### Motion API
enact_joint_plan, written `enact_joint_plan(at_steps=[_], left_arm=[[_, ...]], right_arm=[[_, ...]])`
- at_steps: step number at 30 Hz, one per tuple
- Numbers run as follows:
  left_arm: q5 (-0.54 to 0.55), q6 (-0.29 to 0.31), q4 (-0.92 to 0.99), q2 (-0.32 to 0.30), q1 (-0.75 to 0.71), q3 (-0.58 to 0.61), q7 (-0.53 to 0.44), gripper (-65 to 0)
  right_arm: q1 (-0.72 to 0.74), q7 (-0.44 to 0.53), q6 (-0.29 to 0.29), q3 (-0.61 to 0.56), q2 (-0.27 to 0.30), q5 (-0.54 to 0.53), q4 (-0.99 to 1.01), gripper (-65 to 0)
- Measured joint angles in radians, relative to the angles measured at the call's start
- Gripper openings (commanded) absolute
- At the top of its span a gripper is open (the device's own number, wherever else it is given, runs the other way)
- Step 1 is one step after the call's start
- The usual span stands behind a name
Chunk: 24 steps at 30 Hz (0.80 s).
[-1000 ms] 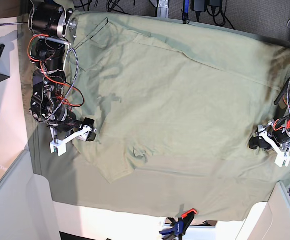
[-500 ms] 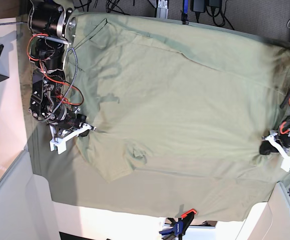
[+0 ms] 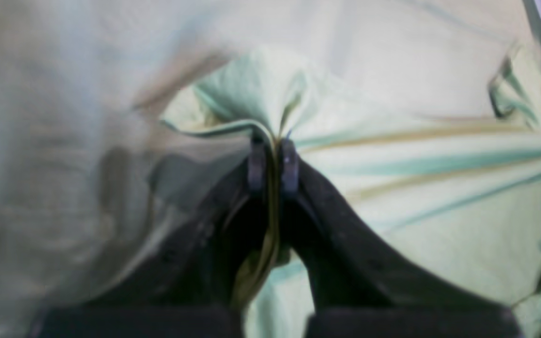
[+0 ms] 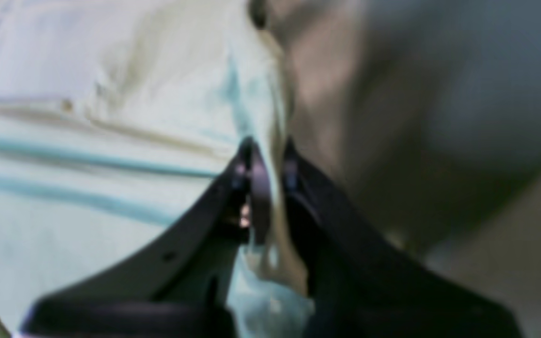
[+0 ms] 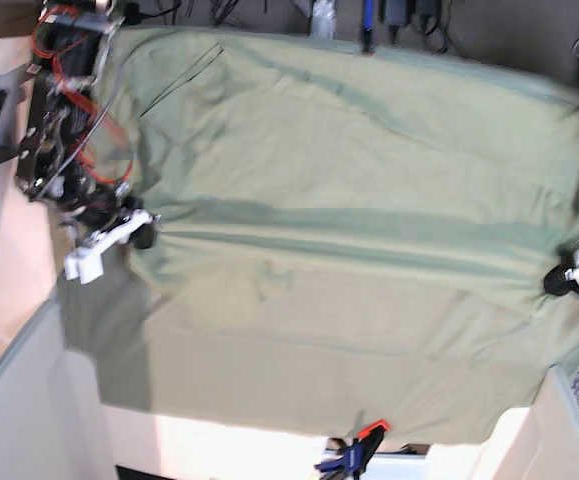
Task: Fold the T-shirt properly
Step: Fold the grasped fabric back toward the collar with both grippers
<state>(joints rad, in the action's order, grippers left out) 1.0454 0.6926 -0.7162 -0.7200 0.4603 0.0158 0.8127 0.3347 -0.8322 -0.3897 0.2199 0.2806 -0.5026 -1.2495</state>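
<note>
Tablecloth, sage green, covers the work surface across most of the base view; its lower edge hangs over the front of the table. A blue clamp with an orange tip sits at the lower centre of the frame on that edge. Dark cables and equipment line the upper edge of the frame, and pale panels stand at the lower left and lower right corners.

T-shirt, slightly lighter green, lies spread over the tablecloth and fills the middle and upper part of the frame. A taut horizontal ridge of fabric runs across it from the left side to the right side.

Right gripper, at the left of the base view, is clenched on the T-shirt edge. In the right wrist view, the right gripper has its black fingers pressed together with a fold of cloth between them.

Left gripper, at the right edge of the base view, is likewise clamped on the T-shirt. In the left wrist view, the left gripper pinches a gathered fold, with tension creases radiating toward the right of the frame.
</note>
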Motion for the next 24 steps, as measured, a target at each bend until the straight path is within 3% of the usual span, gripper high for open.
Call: enact_joint_plan(at_steps=[8, 13, 24], left_arm=[[0.038, 0.000, -0.254, -0.075, -0.228, 0.003, 0.021, -65.0], [0.038, 0.002, -0.343, -0.087, -0.320, 0.005, 0.035, -65.0], [0.039, 0.000, -0.365, -0.087, -0.369, 0.005, 0.037, -65.0]], right_arm=[[-0.195, 0.004, -0.004, 0.018, 0.021, -0.005, -0.176, -65.0], [-0.292, 0.000, -0.007, 0.082, 0.021, -0.014, -0.259, -65.0], [-0.382, 0.002, -0.007, 0.124, 0.021, -0.021, -0.273, -65.0]])
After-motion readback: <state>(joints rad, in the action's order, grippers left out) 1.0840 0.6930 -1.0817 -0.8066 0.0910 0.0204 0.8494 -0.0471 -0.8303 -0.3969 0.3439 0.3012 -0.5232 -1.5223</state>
